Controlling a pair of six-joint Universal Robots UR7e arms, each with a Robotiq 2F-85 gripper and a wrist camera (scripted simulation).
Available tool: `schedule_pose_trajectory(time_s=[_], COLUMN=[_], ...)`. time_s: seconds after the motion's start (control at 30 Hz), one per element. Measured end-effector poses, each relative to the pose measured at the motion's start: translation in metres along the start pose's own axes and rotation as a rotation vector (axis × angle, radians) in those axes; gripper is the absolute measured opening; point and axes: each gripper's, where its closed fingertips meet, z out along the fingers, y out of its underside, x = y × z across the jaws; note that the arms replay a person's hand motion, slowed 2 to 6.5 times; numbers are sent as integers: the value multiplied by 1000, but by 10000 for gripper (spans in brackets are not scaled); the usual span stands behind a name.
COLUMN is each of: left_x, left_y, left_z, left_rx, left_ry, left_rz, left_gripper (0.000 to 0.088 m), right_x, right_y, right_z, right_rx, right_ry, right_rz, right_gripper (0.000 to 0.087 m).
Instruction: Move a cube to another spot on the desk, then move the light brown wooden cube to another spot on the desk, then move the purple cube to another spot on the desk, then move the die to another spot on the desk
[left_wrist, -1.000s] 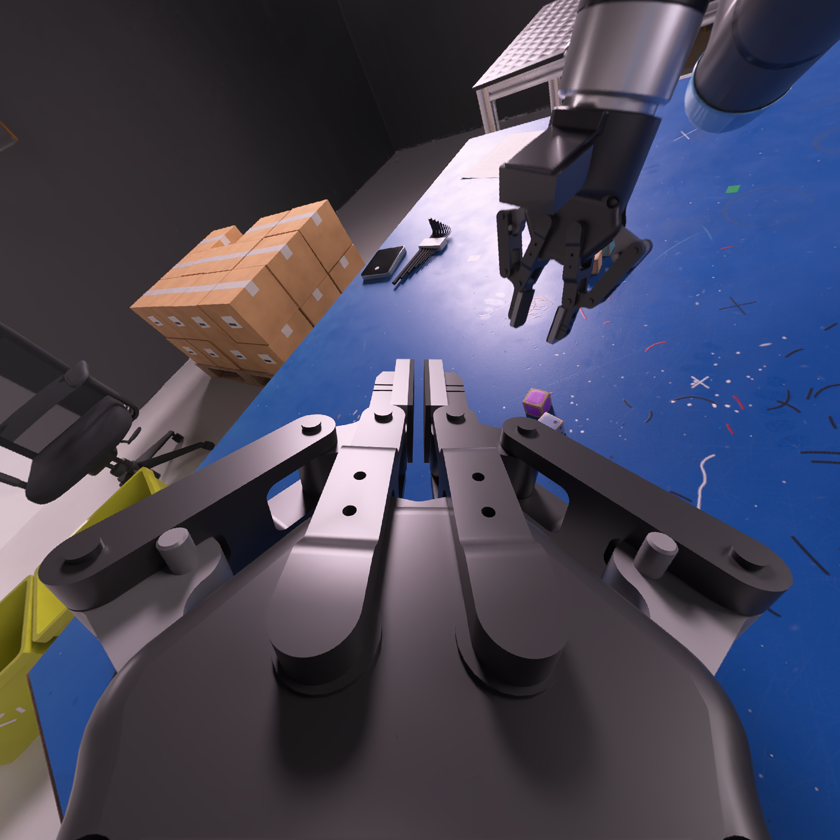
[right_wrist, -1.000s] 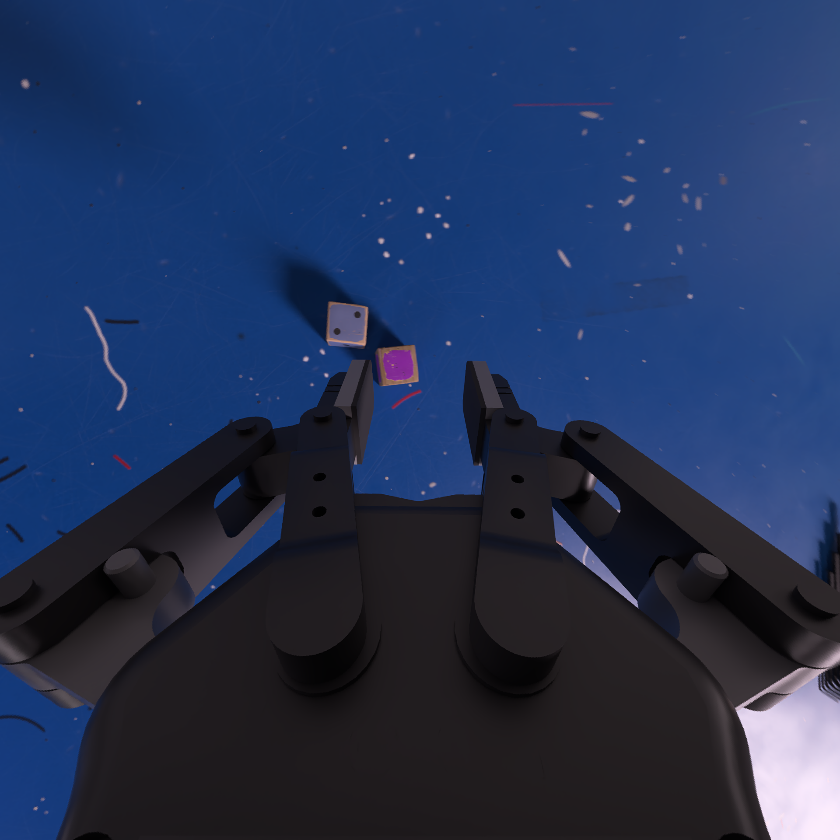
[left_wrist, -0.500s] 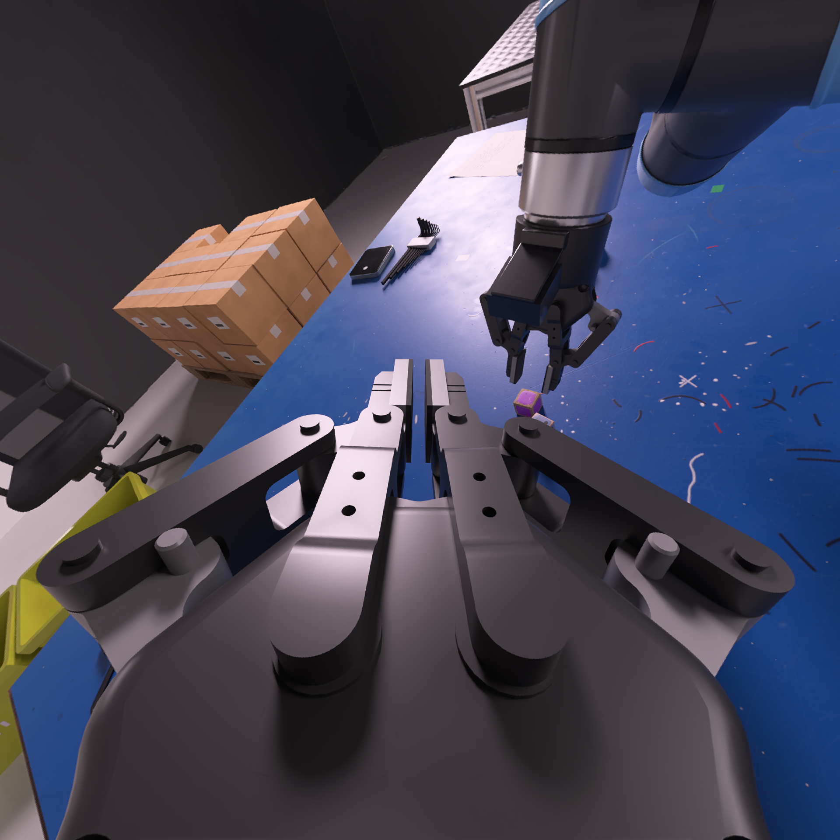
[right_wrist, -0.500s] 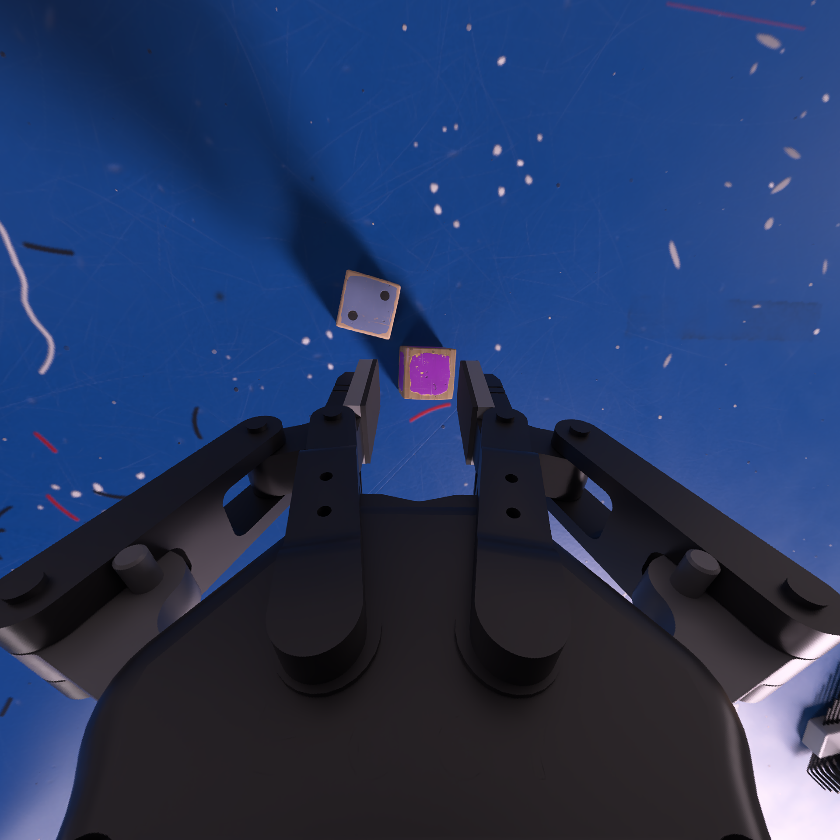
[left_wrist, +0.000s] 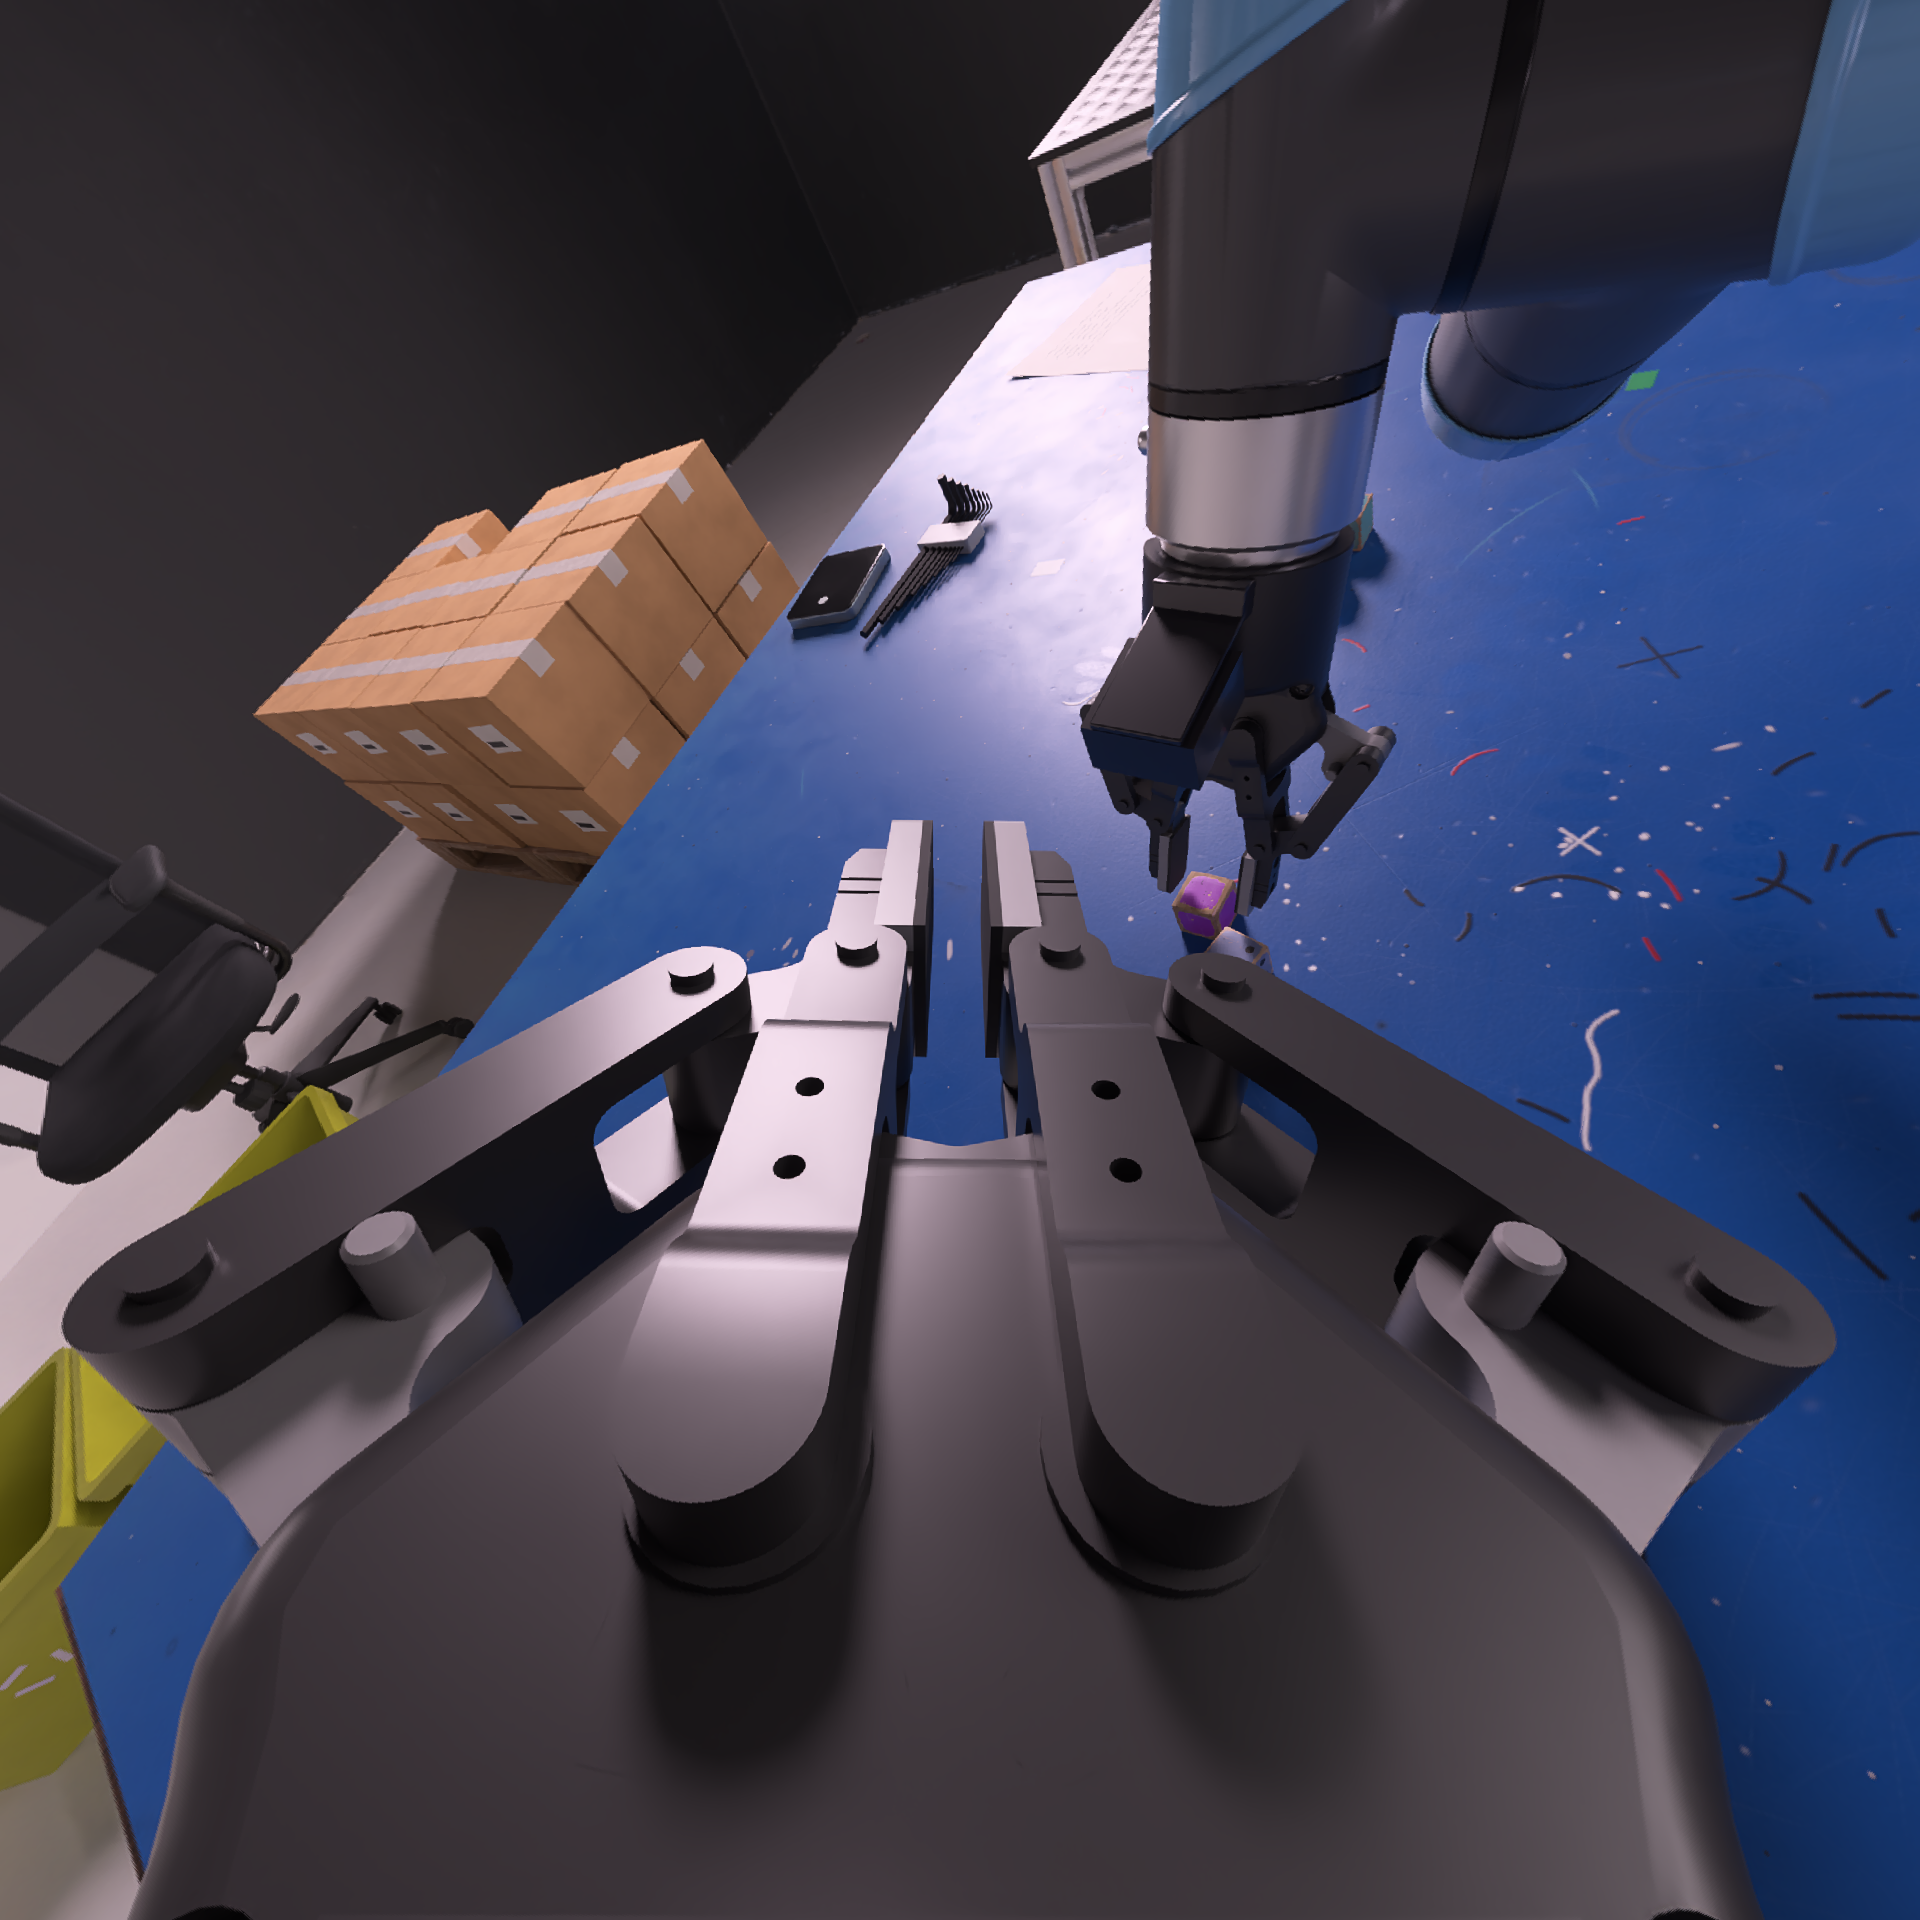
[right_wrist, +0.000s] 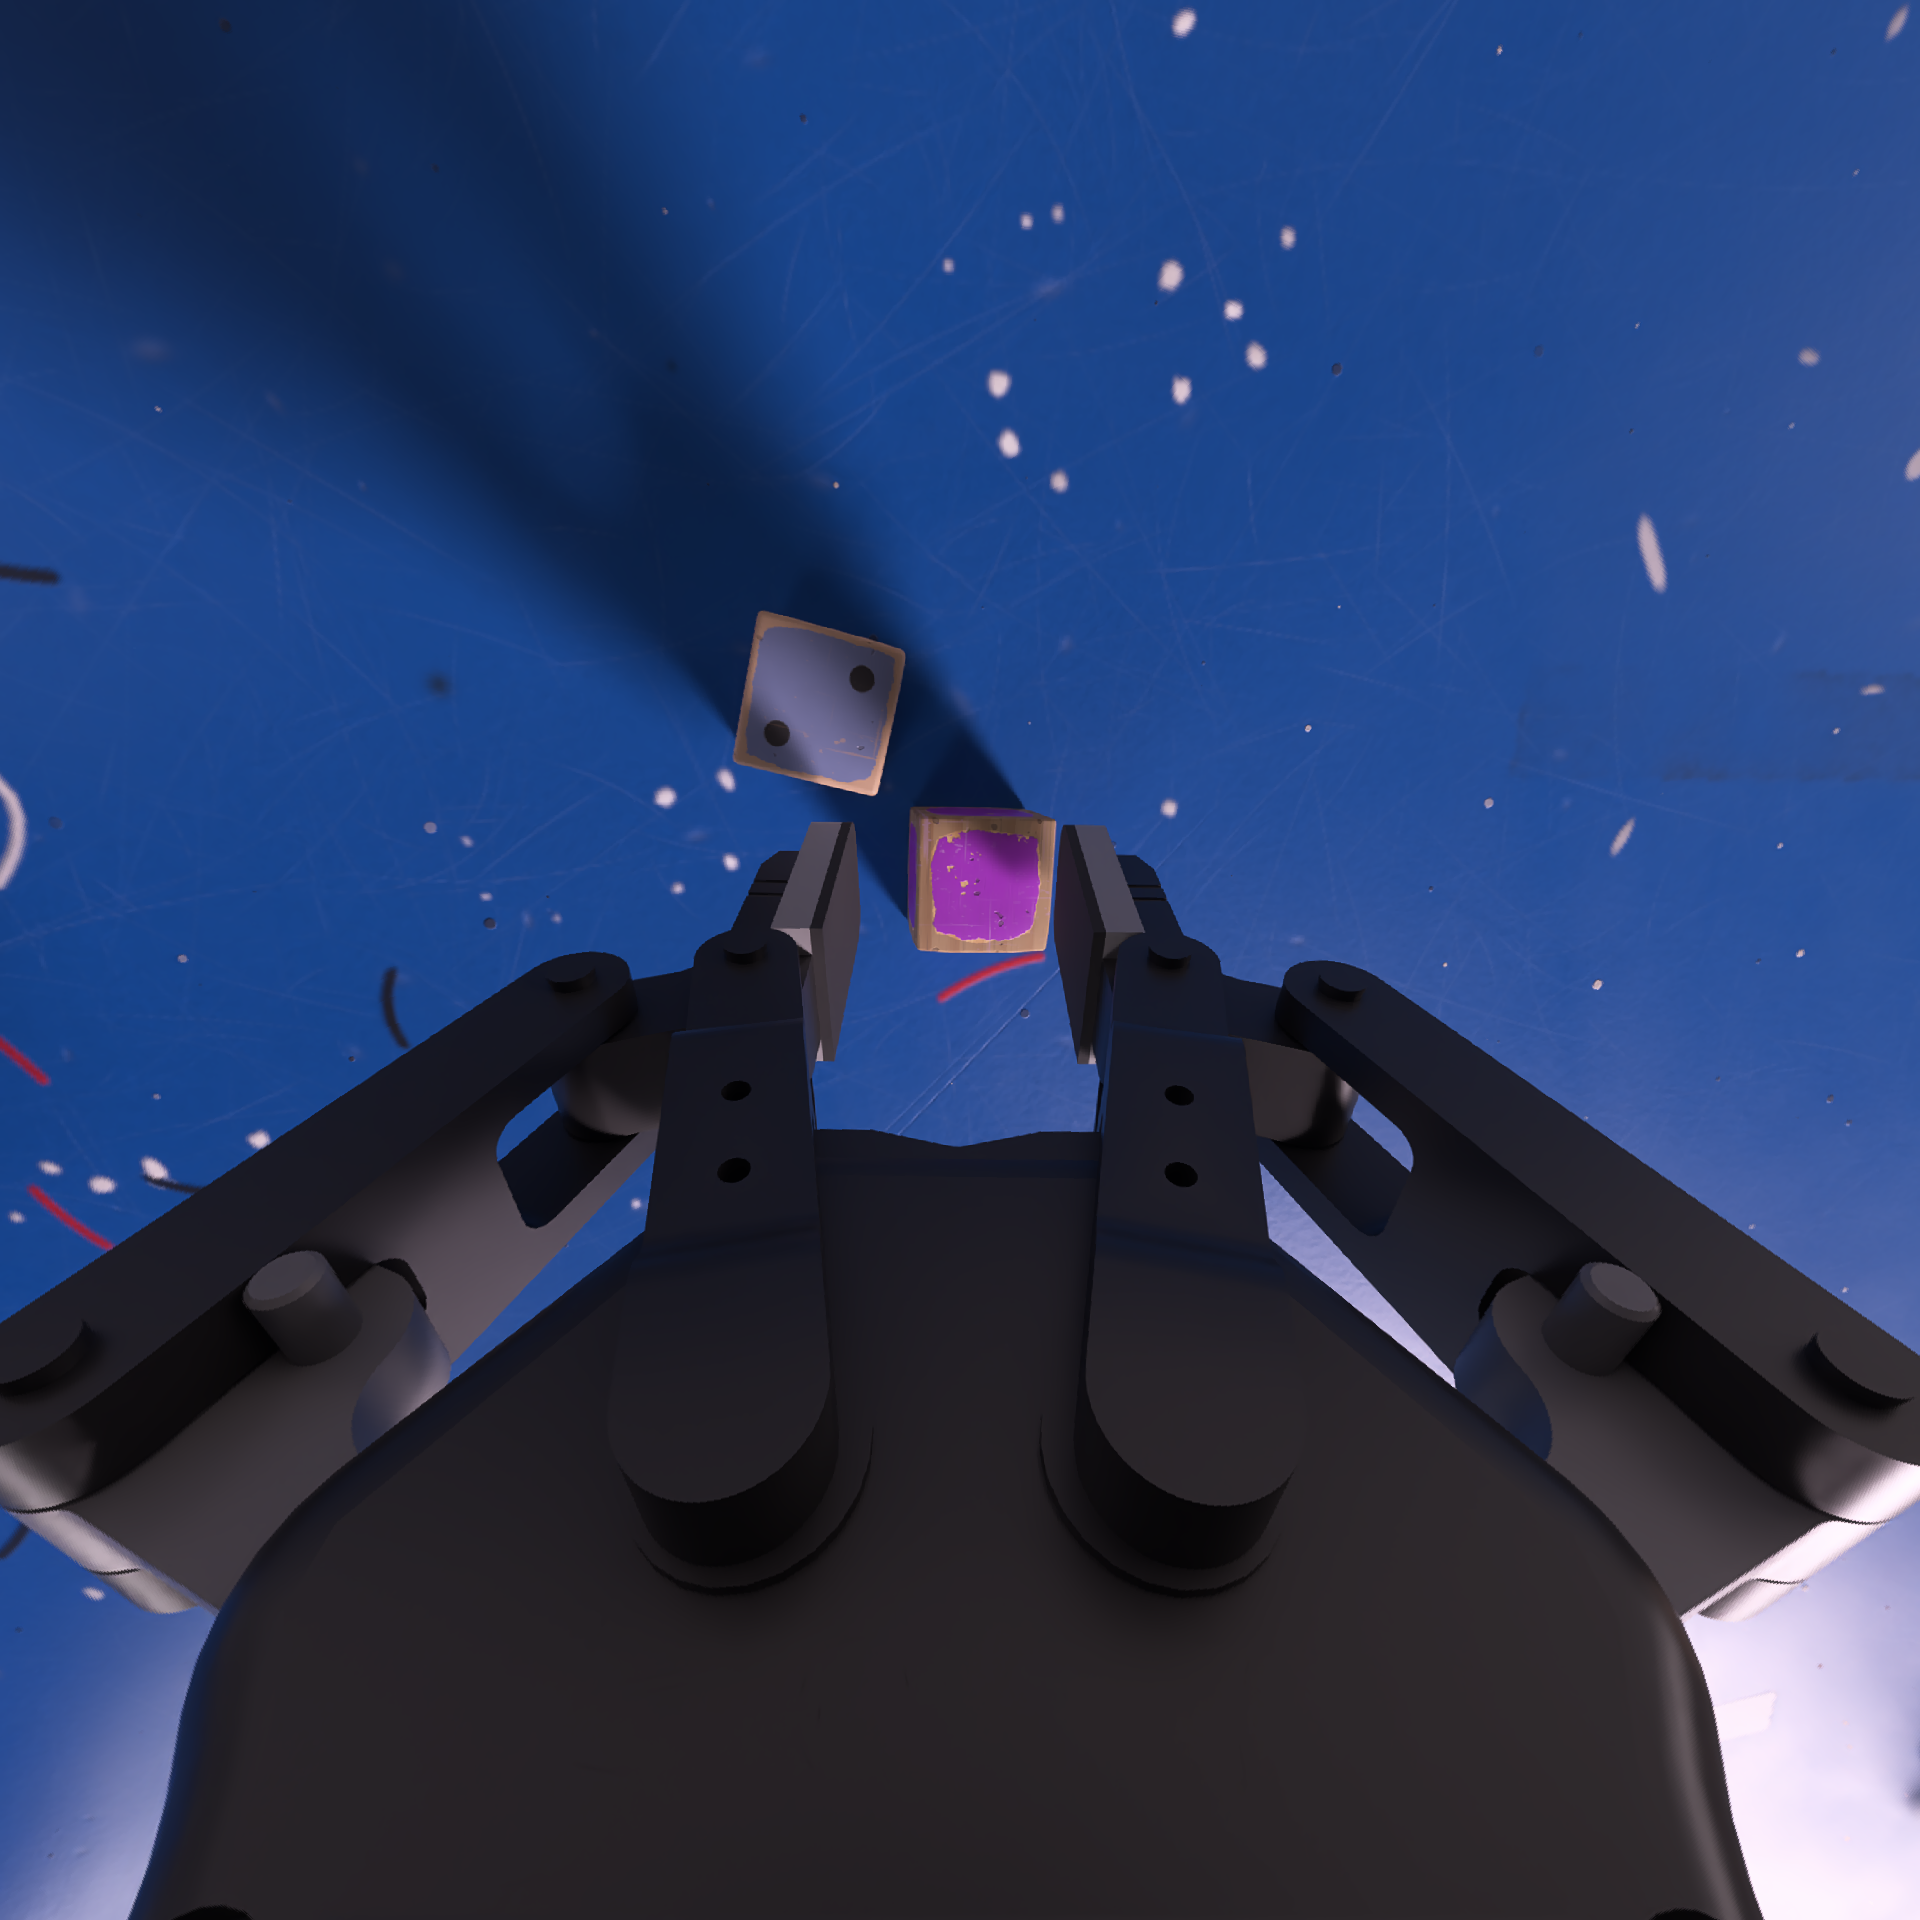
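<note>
The purple cube (right_wrist: 982, 883) with worn tan edges sits on the blue desk (right_wrist: 1455, 623). My right gripper (right_wrist: 958, 883) is open and low over the desk, one finger on each side of the cube; the right finger is close to it and the left stands a little off. The die (right_wrist: 818, 703), pale with two black dots up, lies just beyond the left finger. In the left wrist view the right gripper (left_wrist: 1210, 873) straddles the purple cube (left_wrist: 1205, 899), with the die (left_wrist: 1236, 948) next to it. My left gripper (left_wrist: 957, 862) is empty, its fingers nearly together, held above the desk.
A black flat device (left_wrist: 836, 587) and a hex key set (left_wrist: 930, 561) lie at the desk's far left edge, with a paper sheet (left_wrist: 1091, 322) beyond. Off the desk are stacked cardboard boxes (left_wrist: 540, 644), a yellow bin (left_wrist: 52, 1507) and a chair (left_wrist: 135, 1018).
My right gripper has come down and forward until its open fingers flank the purple cube. The cube and die have not moved. The left gripper's finger gap has widened slightly.
</note>
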Motion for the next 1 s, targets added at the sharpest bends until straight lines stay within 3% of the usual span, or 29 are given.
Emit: schedule_pose_trajectory(time_s=[0.6, 0.8, 1.0], left_x=[2, 1, 1], left_y=[2, 4, 4], left_z=[7, 8, 8], left_rx=[-18, -30, -33], left_ry=[9, 5, 4], left_rz=[9, 15, 17], left_gripper=[86, 88, 88], right_x=[3, 3, 4], right_y=[8, 9, 9], right_z=[16, 18, 17], right_rx=[-45, -49, -41], right_ry=[-16, -21, -22], right_rz=[23, 30, 39], right_gripper=[357, 267, 264])
